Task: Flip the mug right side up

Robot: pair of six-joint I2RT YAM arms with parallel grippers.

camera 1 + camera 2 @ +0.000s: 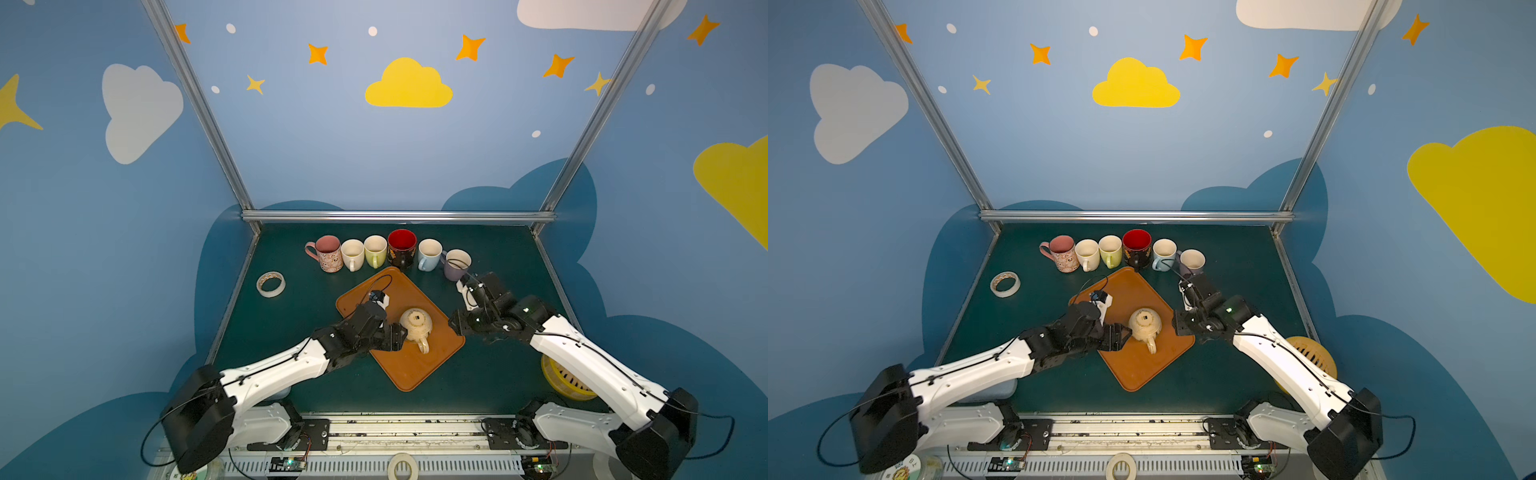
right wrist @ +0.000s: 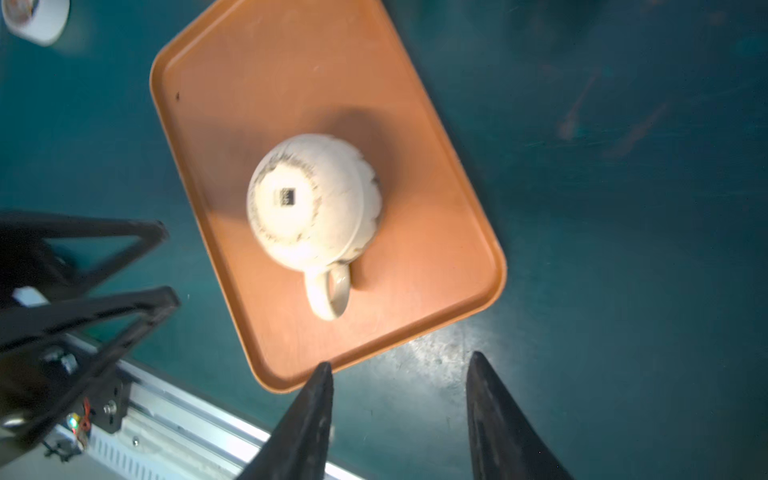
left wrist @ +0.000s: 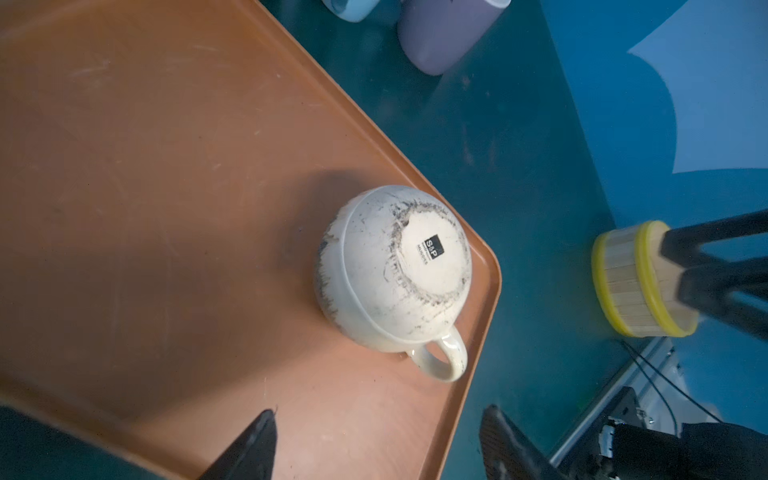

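Cream bulbous ceramic mug (image 3: 390,270): inverted, interior hidden.
Round yellow-rimmed bamboo basket (image 1: 565,388): mostly hidden beneath white right arm (image 1: 590,361).

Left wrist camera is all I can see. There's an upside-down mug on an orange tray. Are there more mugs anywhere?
Observer: Yes. Six more stand upright in a row behind the tray, running from a pink mug to a purple mug.
Operator: Is there other stuff too?
Observer: A tape roll lies left of the tray, well apart from the upside-down mug.
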